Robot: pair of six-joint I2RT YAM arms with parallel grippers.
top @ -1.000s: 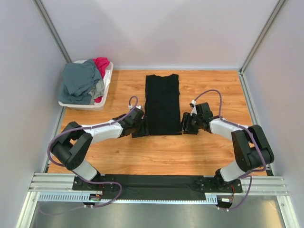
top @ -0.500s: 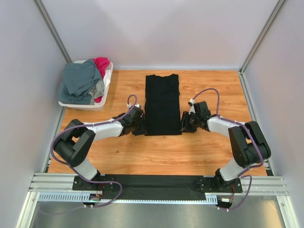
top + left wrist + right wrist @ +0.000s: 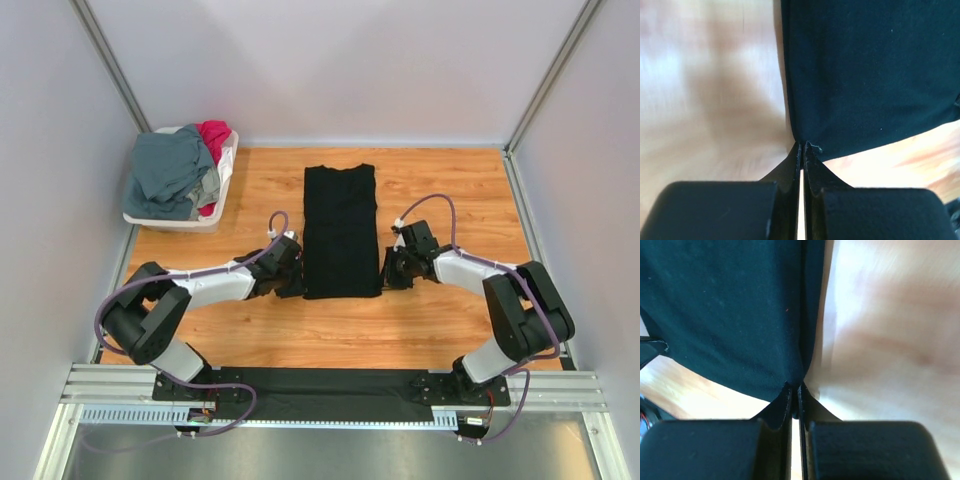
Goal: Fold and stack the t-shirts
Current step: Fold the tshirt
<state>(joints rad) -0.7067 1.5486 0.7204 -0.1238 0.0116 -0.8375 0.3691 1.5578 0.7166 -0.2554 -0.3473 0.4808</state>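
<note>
Top external view puts the black t-shirt [image 3: 340,232] mid-frame, a long strip on the table [image 3: 450,330], with the other t-shirts [image 3: 172,172] heaped in the basket [image 3: 222,212] at upper left. My left gripper [image 3: 291,283] and right gripper [image 3: 386,270] sit at its two lower corners. Both jaws are pressed together, each pinching a thin bite of cloth, as the wrist views show. To fold cleanly, I judge both corners should slide together along the table — edge taut, travelling straight toward the bottom of the frame.
</note>
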